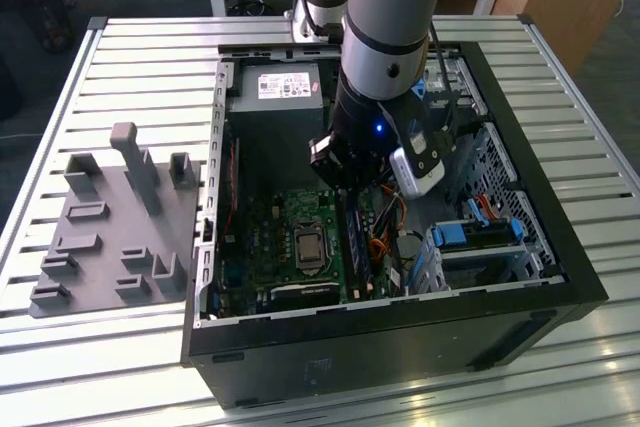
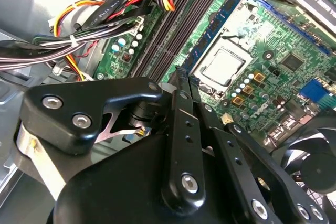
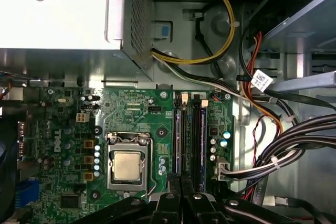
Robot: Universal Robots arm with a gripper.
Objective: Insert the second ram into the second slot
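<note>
Gripper (image 2: 181, 76) was closed, nothing visibly held, over memory slots (image 3: 190, 135); one blue ram stick (image 2: 212, 30) sat seated; second insertion unconfirmed.

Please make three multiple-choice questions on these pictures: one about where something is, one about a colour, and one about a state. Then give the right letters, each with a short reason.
1. Where is the gripper?
A. over the grey tray
B. inside the computer case, over the memory slots
C. above the power supply

2. What colour is the motherboard?
A. red
B. white
C. green

3. In what state is the processor?
A. bare, with its metal lid in sight
B. covered by a heatsink
C. taken out of its socket

Answers:
1 B: the exterior view shows the arm reaching into the case, and the second wrist view shows the slots just beyond the gripper.
2 C: the board is green in both wrist views.
3 A: the first wrist view shows its plain metal lid.
</note>
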